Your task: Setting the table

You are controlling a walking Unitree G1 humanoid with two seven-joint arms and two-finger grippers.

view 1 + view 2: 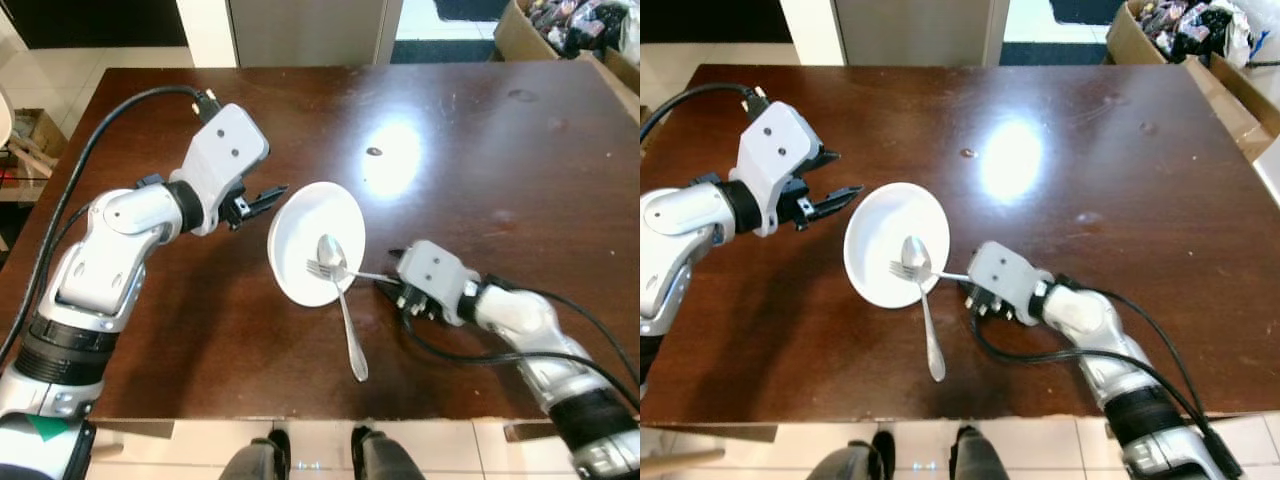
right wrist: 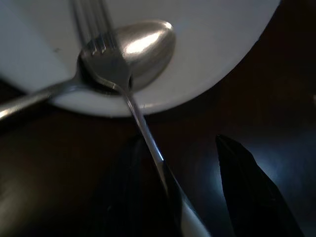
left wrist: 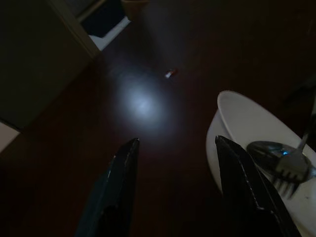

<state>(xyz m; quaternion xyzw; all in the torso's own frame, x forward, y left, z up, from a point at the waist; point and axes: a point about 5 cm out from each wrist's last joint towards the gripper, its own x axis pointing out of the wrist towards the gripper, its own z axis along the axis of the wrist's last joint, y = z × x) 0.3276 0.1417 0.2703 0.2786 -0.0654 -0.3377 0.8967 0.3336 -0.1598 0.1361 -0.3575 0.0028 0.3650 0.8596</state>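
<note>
Left claw hovers over the dark wooden counter, left of centre, fingers spread apart and empty. Its tips point toward the rim of the white plate and stop just short of it; in the left wrist view the two black fingers frame bare counter, with the plate off to one side.

Plate sits near the middle of the counter, closer to the near edge than the far one. It looks tilted, left rim raised, though this is hard to confirm.

Spoon: bowl rests on the plate, handle runs off the rim toward the near edge, its end lying on the counter. Fork: tines lie over the spoon's bowl, on the plate; handle runs to the right, off the rim.

Right claw is low at the counter just right of the plate. In the right wrist view its fingers stand apart, and the fork handle passes between them, lying against one finger. It is not gripped.

Small dark speck on the counter beyond the plate, beside a bright glare patch.
</note>
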